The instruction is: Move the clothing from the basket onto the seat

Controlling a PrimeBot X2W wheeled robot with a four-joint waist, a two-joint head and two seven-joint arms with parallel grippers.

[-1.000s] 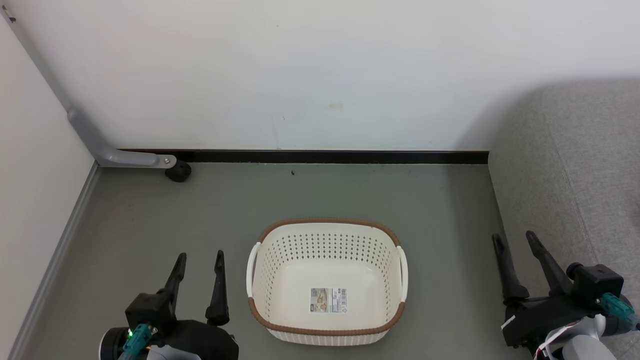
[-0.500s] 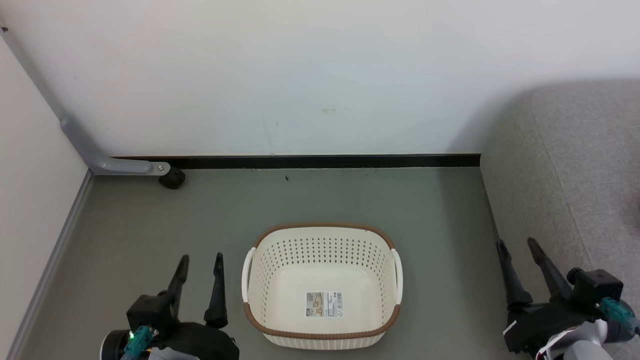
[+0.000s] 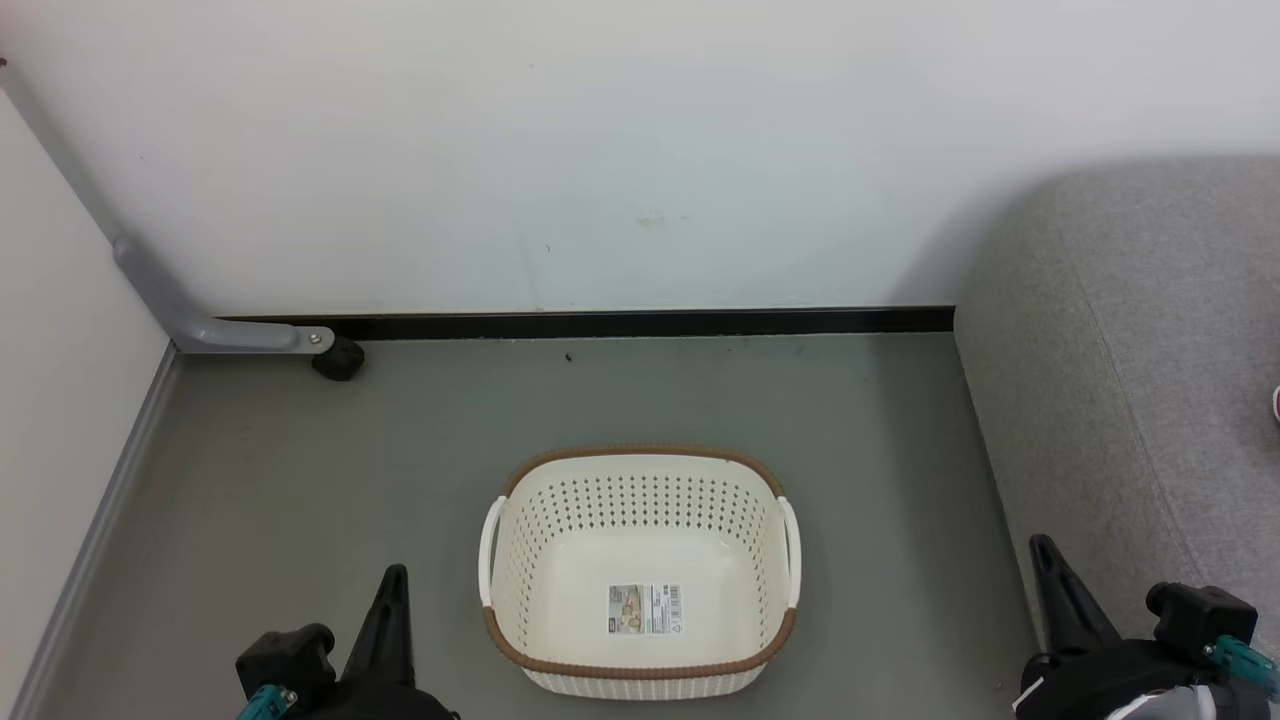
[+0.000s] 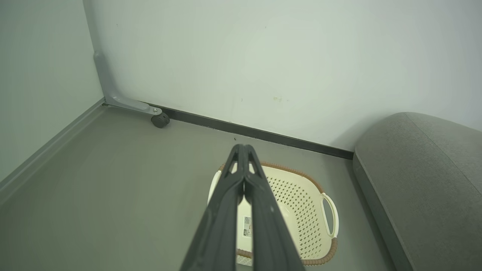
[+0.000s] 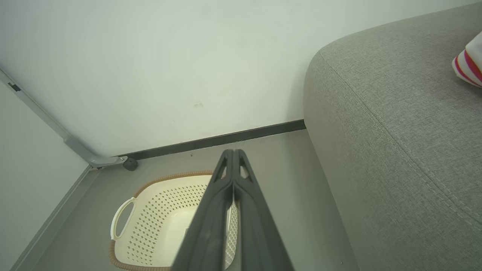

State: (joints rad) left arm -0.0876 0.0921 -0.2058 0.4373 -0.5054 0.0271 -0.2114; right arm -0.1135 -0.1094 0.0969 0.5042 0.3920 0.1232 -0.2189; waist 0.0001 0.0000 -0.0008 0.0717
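Sunk lower, fingers pressed together since a second ago: left gripper [image 4: 244, 148], right gripper [image 5: 232, 152], gripping nothing.
Red-and-white striped clothing [image 5: 469, 64] lying on grey seat [image 3: 1130, 350]; cream basket [image 3: 640, 450] on floor [image 3: 400, 450] between grippers, label [image 3: 645, 608] showing; black caster [image 3: 336, 358] by wall [image 3: 640, 150].

Soft, even light keeps the head view bright and sharp. The seat [image 3: 1130, 330] casts a broad, soft-edged shadow on the white wall [image 3: 600, 150]. Both wrist views carry a greenish cast and dim toward their corners.
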